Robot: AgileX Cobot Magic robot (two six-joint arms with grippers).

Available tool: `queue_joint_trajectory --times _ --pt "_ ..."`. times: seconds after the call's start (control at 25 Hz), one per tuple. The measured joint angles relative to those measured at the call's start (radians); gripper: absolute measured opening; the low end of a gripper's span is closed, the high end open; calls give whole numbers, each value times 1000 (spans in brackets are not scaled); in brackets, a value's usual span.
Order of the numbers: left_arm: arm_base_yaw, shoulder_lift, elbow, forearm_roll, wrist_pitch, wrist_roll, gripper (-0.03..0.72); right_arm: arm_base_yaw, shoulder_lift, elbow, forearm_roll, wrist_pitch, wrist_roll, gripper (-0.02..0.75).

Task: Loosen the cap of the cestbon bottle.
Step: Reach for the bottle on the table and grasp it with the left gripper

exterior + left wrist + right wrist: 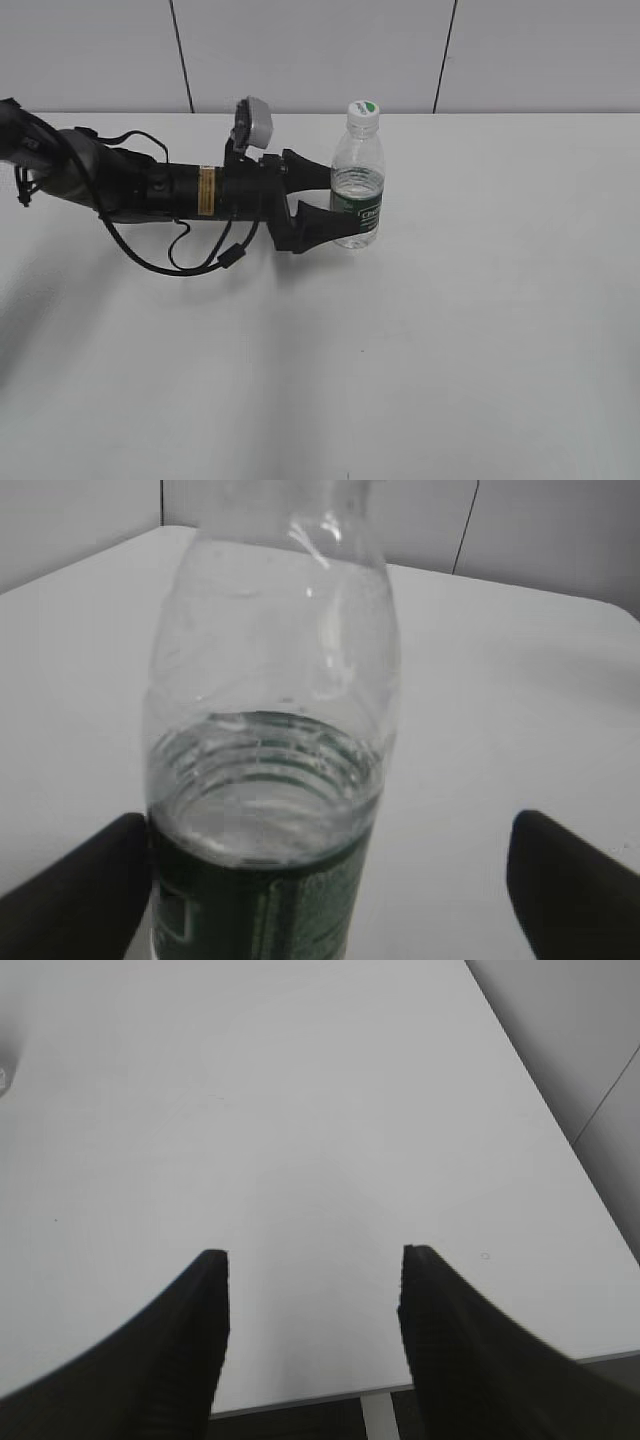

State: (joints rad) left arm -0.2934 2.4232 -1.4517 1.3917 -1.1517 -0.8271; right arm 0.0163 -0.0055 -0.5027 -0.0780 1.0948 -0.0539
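Note:
The cestbon bottle stands upright on the white table, clear with a dark green label and partly filled with water. Its white cap with a green mark sits on top. My left gripper lies low and level and is open, with one finger on each side of the bottle's lower body. In the left wrist view the bottle fills the frame; it is against the left finger and well apart from the right finger of the left gripper, and the cap is out of frame. My right gripper is open and empty over bare table.
The white table spreads all round the bottle. A grey panelled wall runs behind it. The left arm's black cables hang onto the table. The right wrist view shows the table's edge just under the fingers.

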Motion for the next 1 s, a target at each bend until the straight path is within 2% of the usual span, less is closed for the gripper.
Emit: queue_joint_trajectory --times 0.6,1.0 --pt "-62 102 -165 -43 14 -70 594 0 0 0 0 0 0 426" --pt "-79 137 -189 -86 21 -75 569 0 0 0 0 0 0 426"
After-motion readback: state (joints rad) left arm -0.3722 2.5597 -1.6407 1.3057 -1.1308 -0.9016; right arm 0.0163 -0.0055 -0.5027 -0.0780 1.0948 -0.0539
